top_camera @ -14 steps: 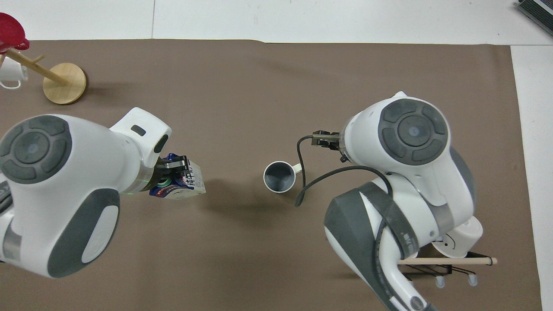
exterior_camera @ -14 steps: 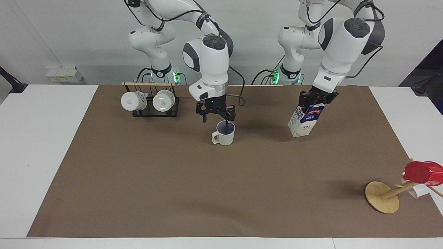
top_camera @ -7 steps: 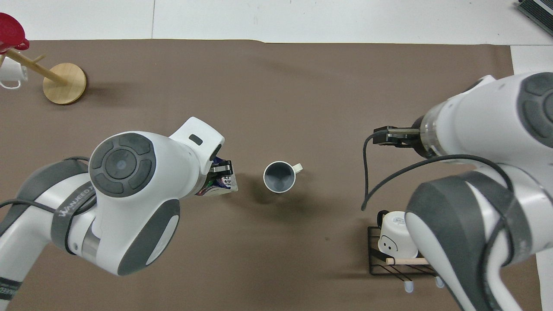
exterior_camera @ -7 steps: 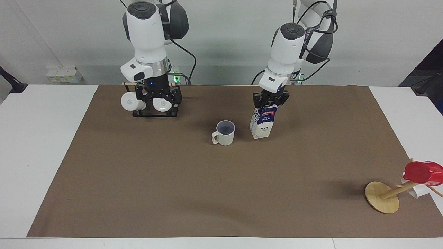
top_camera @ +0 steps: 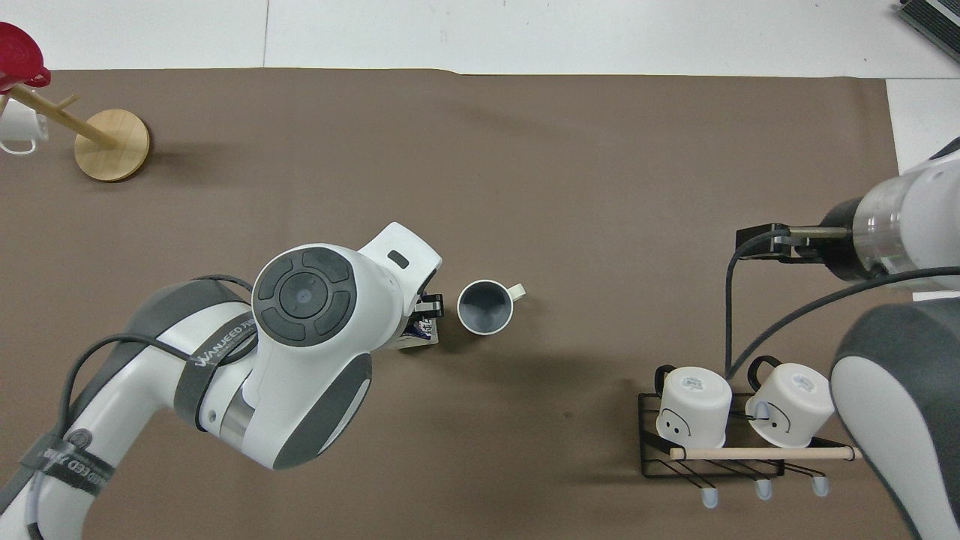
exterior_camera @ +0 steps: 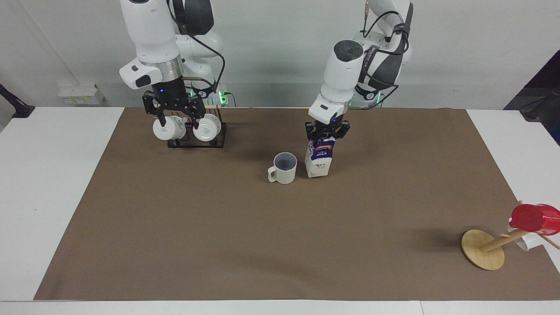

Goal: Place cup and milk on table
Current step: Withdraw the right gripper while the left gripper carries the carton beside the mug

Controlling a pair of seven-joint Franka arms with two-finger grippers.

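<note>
The cream-beige cup (exterior_camera: 283, 168) stands upright on the brown mat (exterior_camera: 262, 245) of the white table (exterior_camera: 48, 183), free of both grippers; it also shows in the overhead view (top_camera: 485, 307). My left gripper (exterior_camera: 327, 136) is shut on the top of the blue and white milk carton (exterior_camera: 319, 159). The carton hangs slightly tilted right beside the cup, toward the left arm's end, its base at the mat; I cannot tell if it touches. The left arm hides most of the milk carton (top_camera: 421, 335) from overhead. My right gripper (exterior_camera: 177, 121) is open and empty high over the mat near the mug rack.
A black wire rack (exterior_camera: 194, 141) with a wooden rod holds two white mugs (exterior_camera: 205, 127) near the right arm's base. A tilted wooden stand (exterior_camera: 483, 249) with a red cup (exterior_camera: 533, 217) and a white mug lies at the left arm's end, farthest from the robots.
The left gripper carried the milk toward the cup and lowered it beside it. The right gripper left the cup, rose and moved away to the right arm's side.
</note>
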